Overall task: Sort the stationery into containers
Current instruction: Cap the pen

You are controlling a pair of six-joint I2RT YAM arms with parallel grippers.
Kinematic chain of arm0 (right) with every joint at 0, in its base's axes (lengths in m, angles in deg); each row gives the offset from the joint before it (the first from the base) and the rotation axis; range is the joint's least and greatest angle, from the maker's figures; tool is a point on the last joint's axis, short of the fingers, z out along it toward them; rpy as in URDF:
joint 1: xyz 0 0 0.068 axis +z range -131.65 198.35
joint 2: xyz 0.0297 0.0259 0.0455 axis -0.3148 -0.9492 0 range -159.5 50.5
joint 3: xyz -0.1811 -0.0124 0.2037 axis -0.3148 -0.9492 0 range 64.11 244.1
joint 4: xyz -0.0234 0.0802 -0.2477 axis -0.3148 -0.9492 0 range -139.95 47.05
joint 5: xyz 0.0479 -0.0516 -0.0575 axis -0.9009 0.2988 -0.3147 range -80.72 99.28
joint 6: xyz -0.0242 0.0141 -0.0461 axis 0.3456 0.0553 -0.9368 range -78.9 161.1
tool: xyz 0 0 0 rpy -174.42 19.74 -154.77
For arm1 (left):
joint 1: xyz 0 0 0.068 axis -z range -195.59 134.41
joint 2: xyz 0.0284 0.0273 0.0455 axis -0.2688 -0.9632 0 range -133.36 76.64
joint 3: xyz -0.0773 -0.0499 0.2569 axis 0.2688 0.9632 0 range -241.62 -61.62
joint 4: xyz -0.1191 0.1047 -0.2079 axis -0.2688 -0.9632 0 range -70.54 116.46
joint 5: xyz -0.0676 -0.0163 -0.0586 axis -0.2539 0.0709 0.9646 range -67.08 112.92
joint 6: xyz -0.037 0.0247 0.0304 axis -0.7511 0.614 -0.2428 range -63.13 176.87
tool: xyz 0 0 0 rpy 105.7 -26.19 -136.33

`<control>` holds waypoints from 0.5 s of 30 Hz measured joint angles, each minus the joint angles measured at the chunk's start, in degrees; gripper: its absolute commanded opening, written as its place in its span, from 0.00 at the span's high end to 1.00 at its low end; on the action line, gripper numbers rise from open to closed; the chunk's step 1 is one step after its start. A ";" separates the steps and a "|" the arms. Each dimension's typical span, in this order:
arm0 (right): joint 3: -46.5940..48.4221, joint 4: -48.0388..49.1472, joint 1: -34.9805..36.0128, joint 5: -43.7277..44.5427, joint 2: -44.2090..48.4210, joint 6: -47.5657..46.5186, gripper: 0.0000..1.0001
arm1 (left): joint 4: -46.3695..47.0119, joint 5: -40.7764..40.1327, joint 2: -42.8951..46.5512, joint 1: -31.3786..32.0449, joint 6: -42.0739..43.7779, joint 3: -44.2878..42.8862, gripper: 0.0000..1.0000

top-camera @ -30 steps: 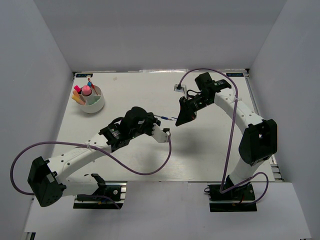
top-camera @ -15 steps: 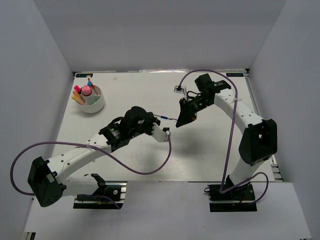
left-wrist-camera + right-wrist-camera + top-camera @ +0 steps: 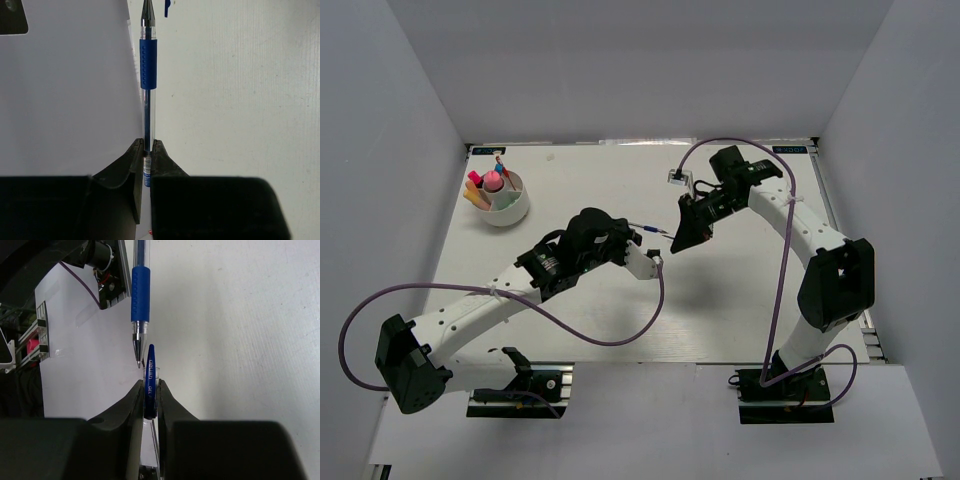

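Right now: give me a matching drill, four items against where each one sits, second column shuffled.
Items
1. blue pen
2. pen cap
3. white bowl
4. pink round-topped stick

Places
A. standing in the bowl
B. clamped in the right tool
C. far left part of the table
D. clamped by its back end in the left tool

Pairs: 1-D, 2-B, 3-C, 4-A
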 measured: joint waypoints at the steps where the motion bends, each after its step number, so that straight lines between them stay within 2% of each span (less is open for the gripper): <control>1: 0.04 0.02 0.00 -0.11 0.00 0.00 1.00 | -0.09 -0.02 -0.02 0.00 -0.11 0.00 1.00; 15: -0.66 0.50 -3.50 -1.77 0.02 2.86 1.00 | -1.14 0.26 0.00 -0.09 -1.33 0.00 1.00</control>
